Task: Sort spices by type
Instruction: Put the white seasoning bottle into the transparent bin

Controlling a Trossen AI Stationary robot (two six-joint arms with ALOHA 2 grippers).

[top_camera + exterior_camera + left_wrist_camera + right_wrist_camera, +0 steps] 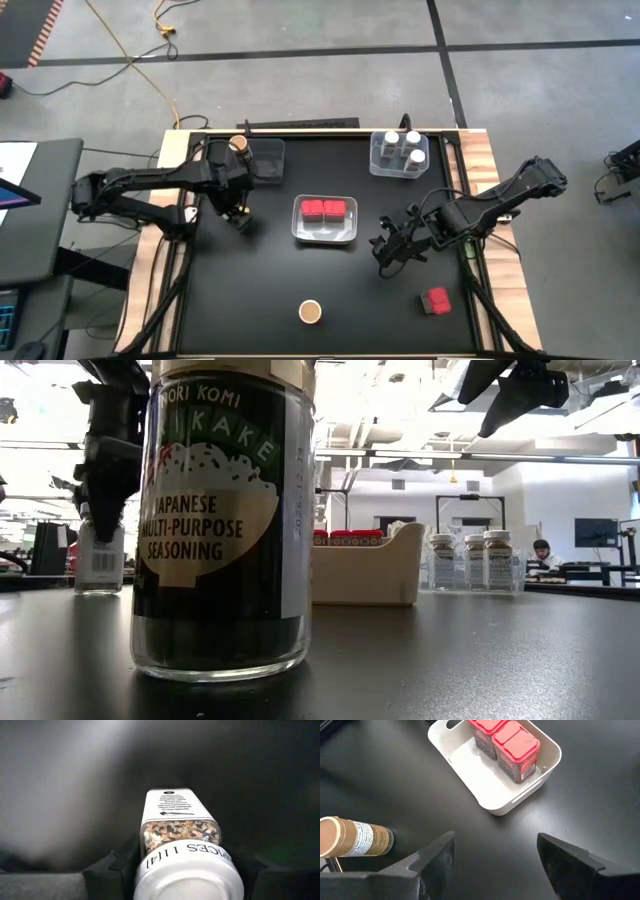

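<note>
A small white-lidded glass spice jar [186, 851] is being clamped upright on the table's left side by the left hand [238, 214]; it should be lifted straight, then carried to the clear tray [399, 154]. The right hand [495, 857] is being held open mid-table.

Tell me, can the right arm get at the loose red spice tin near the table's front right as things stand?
Probably yes: the right claw is open and empty, and bare tabletop lies between it and the red tin.
</note>
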